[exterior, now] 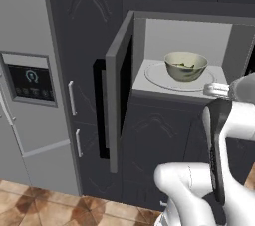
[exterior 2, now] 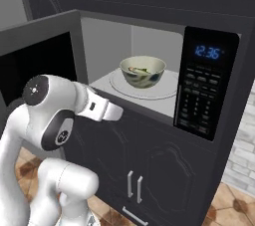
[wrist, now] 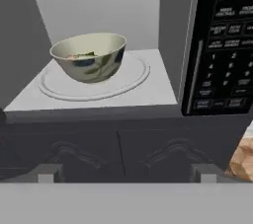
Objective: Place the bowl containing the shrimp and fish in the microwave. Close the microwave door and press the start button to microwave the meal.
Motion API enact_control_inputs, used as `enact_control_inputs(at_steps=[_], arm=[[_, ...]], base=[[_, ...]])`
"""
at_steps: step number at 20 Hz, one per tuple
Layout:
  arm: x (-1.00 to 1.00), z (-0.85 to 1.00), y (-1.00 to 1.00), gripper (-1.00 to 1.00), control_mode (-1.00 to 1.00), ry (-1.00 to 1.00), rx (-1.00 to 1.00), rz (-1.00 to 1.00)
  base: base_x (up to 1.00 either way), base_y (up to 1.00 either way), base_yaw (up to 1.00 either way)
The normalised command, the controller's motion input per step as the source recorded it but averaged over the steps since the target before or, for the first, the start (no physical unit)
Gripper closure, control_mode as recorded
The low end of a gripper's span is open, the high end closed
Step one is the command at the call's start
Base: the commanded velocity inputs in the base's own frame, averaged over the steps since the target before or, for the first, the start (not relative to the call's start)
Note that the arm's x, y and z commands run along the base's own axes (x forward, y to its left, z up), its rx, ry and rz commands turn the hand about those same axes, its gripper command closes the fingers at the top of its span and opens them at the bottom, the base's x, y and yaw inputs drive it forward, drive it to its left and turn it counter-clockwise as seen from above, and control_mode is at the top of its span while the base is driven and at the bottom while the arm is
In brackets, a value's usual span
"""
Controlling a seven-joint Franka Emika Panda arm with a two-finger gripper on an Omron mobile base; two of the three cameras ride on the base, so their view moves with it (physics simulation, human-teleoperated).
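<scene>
The bowl (wrist: pixel 89 56) with the meal sits on the turntable (wrist: pixel 126 81) inside the microwave (exterior 2: pixel 158 46), my gripper (wrist: pixel 127 172) spread empty outside; the microwave door (exterior: pixel 118 85) hangs open, start unpressed.

We are in a home kitchen: ahead of the hand (wrist: pixel 126 176) a built-in microwave (exterior 2: pixel 204 83) sits among dark cabinets (exterior: pixel 159 135), a steel fridge (exterior: pixel 27 100) stands far left, and brown floor tiles (exterior: pixel 45 202) lie below.

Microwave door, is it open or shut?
Open. The microwave door swings out to the left, and the bowl sits inside.
</scene>
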Motion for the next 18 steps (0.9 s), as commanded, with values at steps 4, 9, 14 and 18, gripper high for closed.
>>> enact_control_inputs(at_steps=[4, 9, 14, 18], arm=[[-0.64, 0.39, 0.31, -1.0, -1.0, 0.06, -0.61, 0.35], [-0.35, 0.52, 0.66, -1.0, -1.0, 0.16, -0.66, 0.25], [-0.3, 0.52, 0.83, -1.0, -1.0, 0.19, -0.65, 0.2], [-0.49, 0.31, 0.88, -1.0, -1.0, 0.21, -0.62, 0.17]], base=[[0.0, 0.0, 0.0], [0.0, 0.0, 0.0], [0.0, 0.0, 0.0], [0.0, 0.0, 0.0]])
